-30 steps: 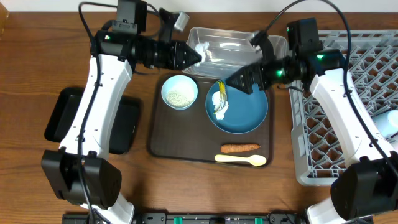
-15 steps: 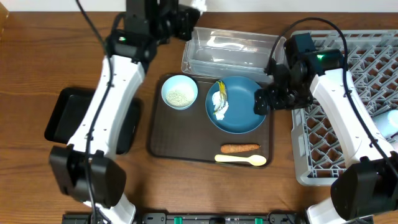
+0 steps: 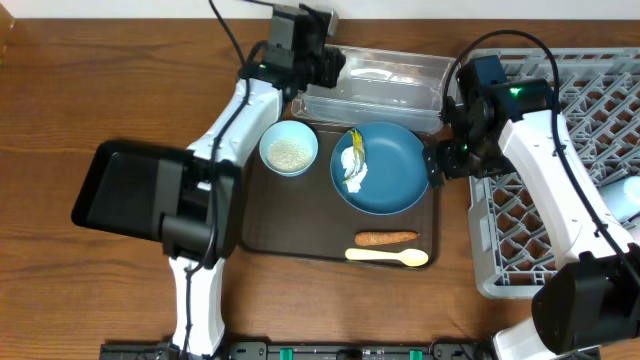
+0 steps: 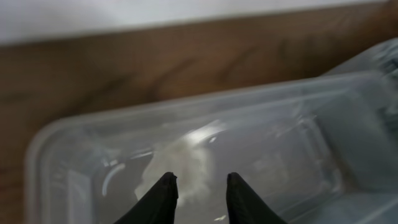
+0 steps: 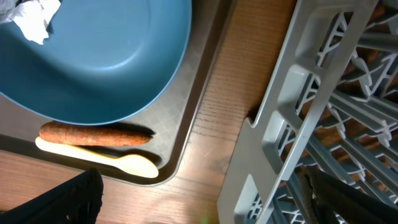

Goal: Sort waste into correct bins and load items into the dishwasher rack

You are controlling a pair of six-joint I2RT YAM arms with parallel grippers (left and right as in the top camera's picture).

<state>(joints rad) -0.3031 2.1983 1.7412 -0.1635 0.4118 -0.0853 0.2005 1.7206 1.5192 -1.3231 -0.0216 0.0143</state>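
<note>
Currently left gripper (image 4: 200,186) jaws parted, nothing held; crumpled tissue (image 4: 183,158) seen just beyond them inside clear container (image 4: 298,137). Right gripper (image 5: 199,186) jaws spread wide, empty; carrot (image 5: 93,134) seen ahead.

Warm brown wood grain is shown by the table (image 3: 60,100), and at centre frame a dark brown tray (image 3: 290,215) is seen with a deep blue plate (image 3: 395,170), a pale blue bowl (image 3: 264,150) of off-white grains, an orange carrot (image 3: 386,238) and a pale yellow spoon (image 3: 388,257). White and yellow scraps (image 3: 352,160) are seen on the plate's left. A colourless clear container (image 3: 380,85) is shown at upper centre, a light grey lattice-patterned rack (image 3: 500,240) at the right, a black bin (image 3: 110,185) at the left.
</note>
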